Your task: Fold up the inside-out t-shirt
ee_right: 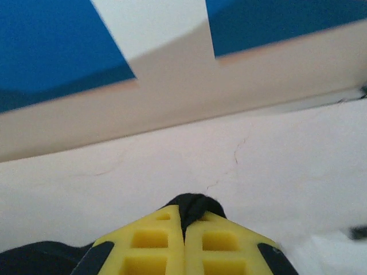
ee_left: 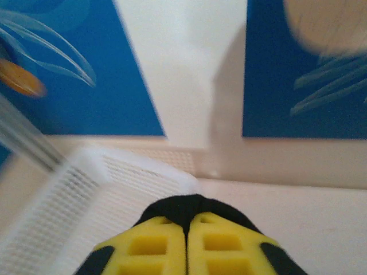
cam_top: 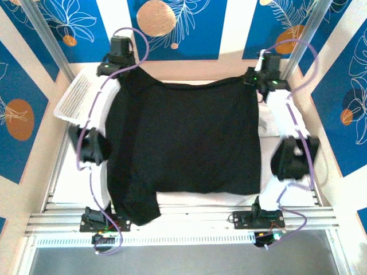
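Observation:
The inside-out t-shirt (cam_top: 183, 143) is plain black on the face I see and hangs spread across the table, its far edge stretched between both grippers. One sleeve droops at the near left (cam_top: 140, 209). My left gripper (cam_top: 122, 71) is at the far left corner, shut on a bunch of black cloth (ee_left: 183, 206) that sticks out past its yellow fingertips (ee_left: 155, 243). My right gripper (cam_top: 256, 80) is at the far right corner, shut on a small pinch of the same cloth (ee_right: 193, 204). In the wrist views each gripper (ee_left: 187, 220) (ee_right: 184, 220) has its jaws pressed together.
A white mesh basket (cam_top: 74, 97) (ee_left: 86, 195) stands at the far left, just beside the left gripper. The blue and white back wall (cam_top: 183, 28) is close behind both grippers. Aluminium posts (cam_top: 43, 34) stand at the far corners. The arms flank the shirt.

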